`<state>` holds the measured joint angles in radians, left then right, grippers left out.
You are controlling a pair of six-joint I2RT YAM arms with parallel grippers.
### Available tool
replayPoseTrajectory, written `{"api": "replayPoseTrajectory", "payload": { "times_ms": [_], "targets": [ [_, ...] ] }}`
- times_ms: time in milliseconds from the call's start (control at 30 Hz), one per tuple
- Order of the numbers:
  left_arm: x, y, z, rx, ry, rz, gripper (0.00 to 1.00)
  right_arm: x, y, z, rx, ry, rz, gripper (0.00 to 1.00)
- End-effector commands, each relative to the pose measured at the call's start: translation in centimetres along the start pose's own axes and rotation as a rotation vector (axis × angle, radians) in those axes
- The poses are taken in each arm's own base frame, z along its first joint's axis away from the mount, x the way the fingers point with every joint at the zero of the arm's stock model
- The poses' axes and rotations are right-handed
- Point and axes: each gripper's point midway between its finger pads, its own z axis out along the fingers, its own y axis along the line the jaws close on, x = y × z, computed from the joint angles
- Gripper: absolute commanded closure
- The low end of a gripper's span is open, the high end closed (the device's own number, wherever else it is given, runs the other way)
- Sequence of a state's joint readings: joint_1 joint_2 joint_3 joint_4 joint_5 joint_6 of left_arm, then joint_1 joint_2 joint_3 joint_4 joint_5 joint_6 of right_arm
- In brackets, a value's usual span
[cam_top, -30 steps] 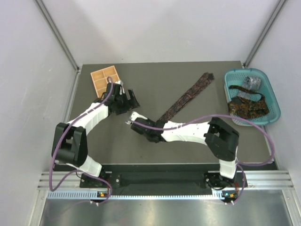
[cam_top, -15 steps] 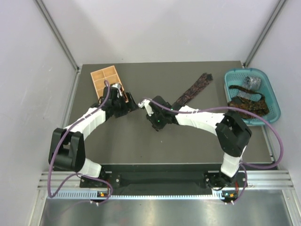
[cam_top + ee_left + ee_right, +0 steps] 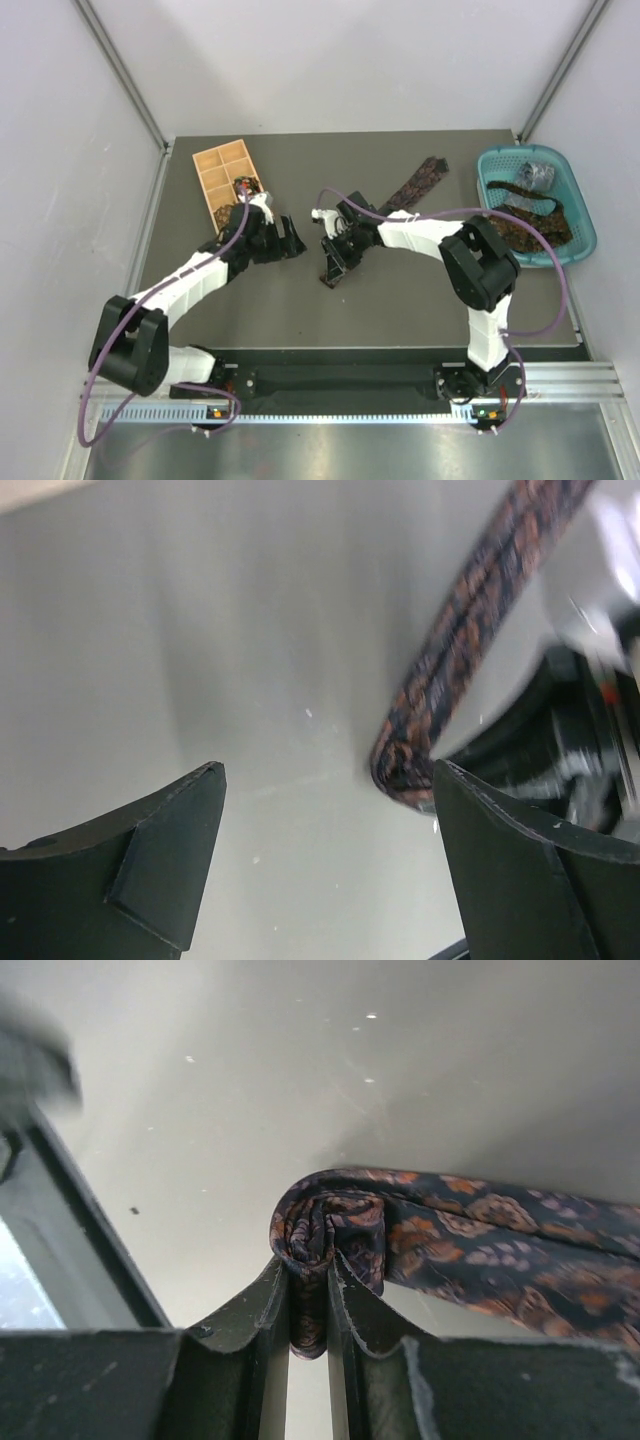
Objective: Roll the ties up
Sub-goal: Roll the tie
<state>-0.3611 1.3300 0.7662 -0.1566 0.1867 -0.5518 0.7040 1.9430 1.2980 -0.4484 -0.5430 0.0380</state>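
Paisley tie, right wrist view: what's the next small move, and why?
Probably rotate the right gripper to wind on more: it pinches the small coil at the end of the tie, most of which is unrolled. The left gripper hangs open nearby.

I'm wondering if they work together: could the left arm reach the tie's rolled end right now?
Probably yes. The left gripper is open and faces the rolled end across bare table. But the right gripper pinches that end, so space looks tight.
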Motion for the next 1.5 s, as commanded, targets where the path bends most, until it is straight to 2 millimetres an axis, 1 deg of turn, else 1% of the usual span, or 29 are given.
{"api": "replayPoseTrajectory", "payload": {
  "times_ms": [0,67,133,167,200,233,267,300,367,400,467,500,567,600,633,800,867,967,1000,1033,1067,1100,1133,1167,1200,1300,1333,1400,1467],
  "targets": [
    [-1.2,-1.8,-0.8,0.053,-0.125,0.122,0.11,-2.2,0.7,0.1,-0.098,-0.054,-0.01,1.0],
    [-1.0,-2.3,-1.1,0.069,-0.142,0.161,0.12,-2.3,0.5,0.2,-0.109,-0.056,-0.006,1.0],
    [-0.3,-2.8,-1.1,0.07,-0.148,0.213,0.12,-2.5,0.1,0.2,-0.117,-0.059,-0.003,1.0],
    [0.2,-3.4,-1.1,0.077,-0.144,0.236,0.12,-2.6,0.0,0.2,-0.117,-0.058,-0.005,1.0],
    [0.0,-4.0,-1.2,0.093,-0.169,0.256,0.12,-2.6,-0.4,-0.1,-0.117,-0.056,0.007,1.0],
    [0.3,-4.0,-1.1,0.086,-0.177,0.28,0.12,-2.8,-0.3,-0.3,-0.138,-0.062,0.007,1.0],
    [0.8,-4.7,-1.1,0.103,-0.175,0.302,0.12,-2.9,-0.5,-0.4,-0.148,-0.065,0.015,1.0],
    [0.6,-5.2,-1.1,0.118,-0.196,0.313,0.11,-2.6,-0.9,-0.7,-0.15,-0.051,0.036,1.0],
    [1.0,-5.8,-1.0,0.142,-0.198,0.344,0.11,-3.1,-1.2,-1.0,-0.158,-0.052,0.039,1.0],
    [1.4,-6.3,-0.7,0.154,-0.193,0.36,0.1,-2.7,-1.8,-1.0,-0.155,-0.032,0.067,1.0],
    [1.5,-6.8,-0.3,0.162,-0.187,0.394,0.1,-3.2,-1.9,-1.1,-0.174,-0.041,0.036,1.0],
    [2.2,-7.0,0.3,0.158,-0.167,0.409,0.09,-3.0,-2.4,-1.0,-0.174,-0.03,0.051,1.0],
    [2.2,-7.4,0.6,0.153,-0.154,0.431,0.08,-3.2,-2.7,-1.0,-0.177,-0.029,0.043,1.0],
    [2.5,-7.3,1.1,0.128,-0.152,0.44,0.08,-3.1,-3.2,-1.0,-0.175,-0.025,0.056,1.0],
    [2.4,-7.6,1.2,0.129,-0.153,0.451,0.08,-3.1,-3.3,-1.0,-0.177,-0.024,0.056,1.0],
    [3.3,-7.9,2.5,0.112,-0.106,0.486,0.09,-2.8,-4.8,-1.6,-0.191,-0.024,0.096,0.99],
    [3.6,-7.9,3.2,0.103,-0.088,0.499,0.09,-2.6,-4.8,-1.7,-0.21,-0.025,0.115,0.99],
    [4.1,-7.8,3.7,0.09,-0.086,0.518,0.08,-2.4,-3.7,-1.8,-0.26,-0.031,0.133,1.0],
    [3.8,-8.1,3.5,0.098,-0.106,0.518,0.08,-2.9,-3.1,-2.0,-0.267,-0.051,0.113,1.0],
    [4.1,-7.6,3.4,0.093,-0.107,0.516,0.08,-2.5,-2.9,-2.0,-0.268,-0.048,0.134,1.0],
    [4.1,-7.6,3.2,0.096,-0.118,0.516,0.08,-2.6,-2.4,-2.0,-0.271,-0.053,0.148,1.0],
    [3.3,-8.2,2.3,0.119,-0.163,0.509,0.08,-2.8,-1.4,-2.0,-0.28,-0.06,0.126,1.0],
    [3.6,-7.6,2.1,0.114,-0.168,0.501,0.08,-2.6,-0.9,-2.0,-0.284,-0.054,0.131,1.0],
    [3.5,-7.5,1.6,0.113,-0.187,0.494,0.08,-2.5,-0.4,-1.9,-0.287,-0.05,0.133,1.0],
    [2.9,-7.8,0.7,0.129,-0.219,0.485,0.08,-2.8,0.4,-1.8,-0.291,-0.059,0.114,1.0],
    [3.7,-7.6,0.0,0.158,-0.214,0.495,0.07,-2.7,1.0,-1.5,-0.31,-0.054,0.144,1.0],
    [4.3,-7.3,0.1,0.155,-0.197,0.504,0.07,-2.7,1.3,-1.4,-0.329,-0.051,0.15,1.0],
    [4.7,-7.0,0.5,0.149,-0.181,0.509,0.07,-2.7,1.6,-1.2,-0.34,-0.045,0.156,1.0],
    [4.9,-7.2,0.9,0.154,-0.166,0.522,0.07,-2.7,2.2,-1.0,-0.344,-0.036,0.156,1.0]
  ]
}}
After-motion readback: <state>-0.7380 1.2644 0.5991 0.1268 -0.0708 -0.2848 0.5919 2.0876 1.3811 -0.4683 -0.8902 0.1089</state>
